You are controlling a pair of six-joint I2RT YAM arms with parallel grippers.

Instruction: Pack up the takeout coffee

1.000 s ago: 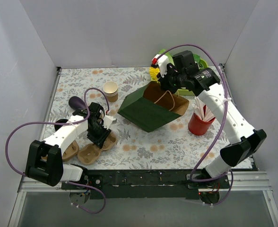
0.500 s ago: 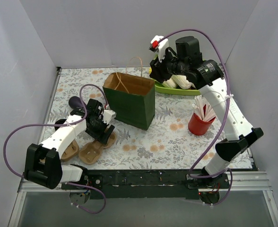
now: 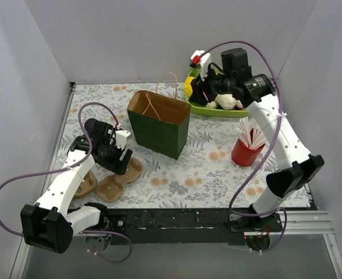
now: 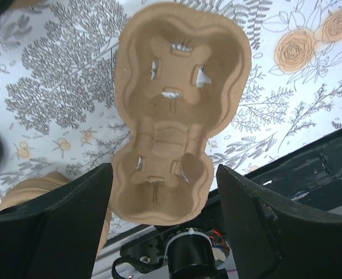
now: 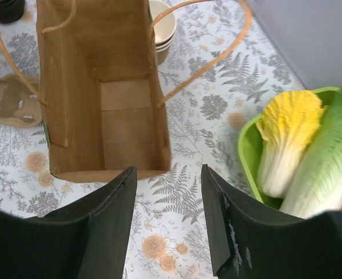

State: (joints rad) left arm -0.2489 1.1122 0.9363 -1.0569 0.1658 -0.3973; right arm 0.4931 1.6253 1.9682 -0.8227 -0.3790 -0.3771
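A dark green paper bag [image 3: 159, 132] with a brown inside stands upright and open-topped on the floral-patterned desk [image 3: 217, 174]. The left hand [image 3: 117, 159] hangs over a tan moulded-pulp cup carrier [image 3: 114, 186]. The right hand [image 3: 197, 93] is raised beside a lime green tray [image 3: 214, 111].

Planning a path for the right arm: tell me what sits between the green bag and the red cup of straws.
Nothing. In the top external view only bare floral tablecloth separates the green bag and the red cup of straws.
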